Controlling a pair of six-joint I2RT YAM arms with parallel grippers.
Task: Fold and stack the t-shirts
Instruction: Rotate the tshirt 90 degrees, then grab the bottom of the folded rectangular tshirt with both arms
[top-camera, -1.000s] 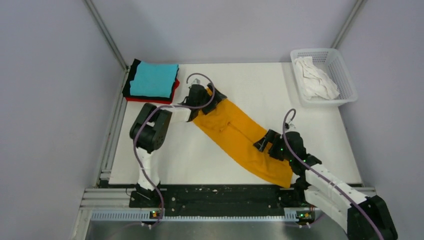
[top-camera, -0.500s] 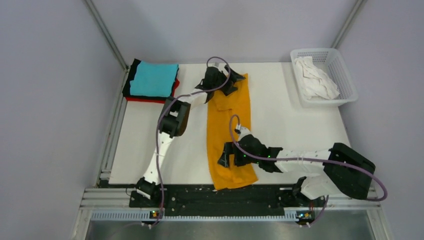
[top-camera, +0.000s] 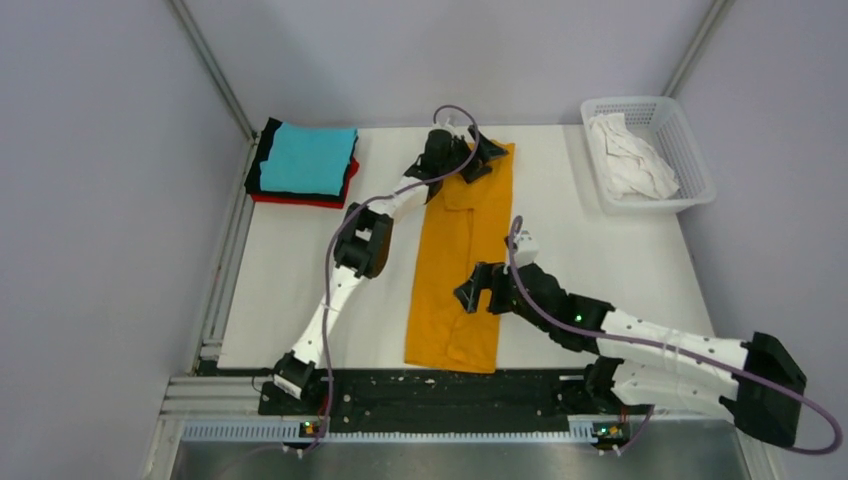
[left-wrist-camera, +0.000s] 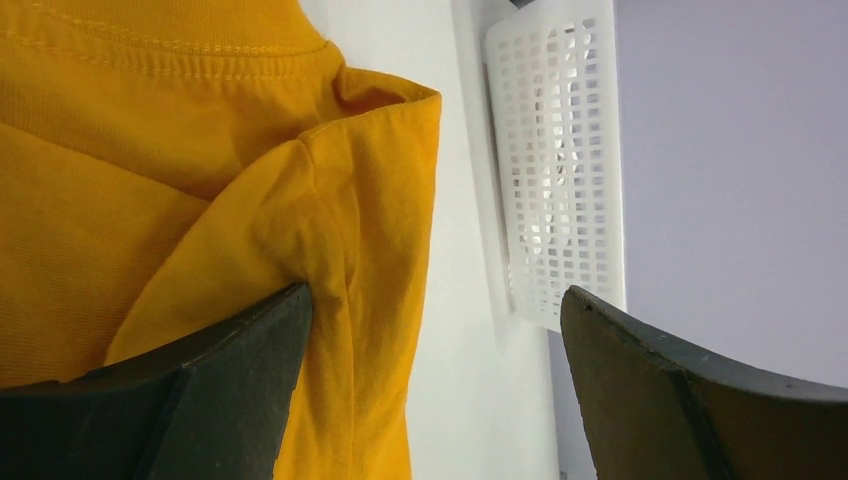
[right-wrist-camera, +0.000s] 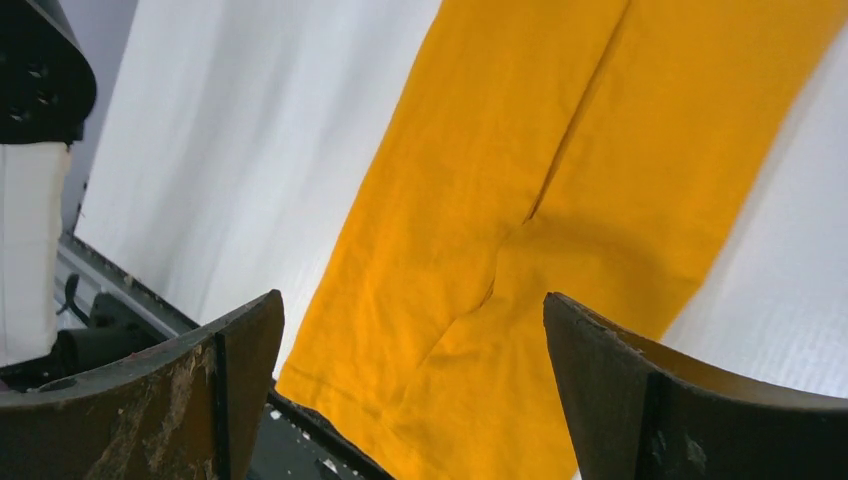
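Note:
The orange-yellow t-shirt (top-camera: 462, 260) lies folded into a long strip running from the table's far middle to its front edge. My left gripper (top-camera: 478, 158) is open at the strip's far end. In the left wrist view (left-wrist-camera: 435, 295) the shirt's collar corner (left-wrist-camera: 370, 200) lies beside the left finger. My right gripper (top-camera: 480, 292) is open just above the strip's near right part. In the right wrist view (right-wrist-camera: 410, 300) the hem end (right-wrist-camera: 500, 330) shows between the jaws. A cyan shirt (top-camera: 308, 158) tops a folded stack with red (top-camera: 300, 201) and black (top-camera: 266, 150) ones at the far left. The white shirt (top-camera: 628, 155) lies crumpled in the basket.
The white mesh basket (top-camera: 695, 160) stands at the far right corner; it also shows in the left wrist view (left-wrist-camera: 560, 170). The black base rail (top-camera: 440, 390) runs along the table's near edge, just under the shirt's hem. Grey walls enclose the table.
The orange-yellow strip swung from a diagonal to lie nearly straight, front to back. My left gripper moved farther away and a little right; my right gripper swung left, then back a little.

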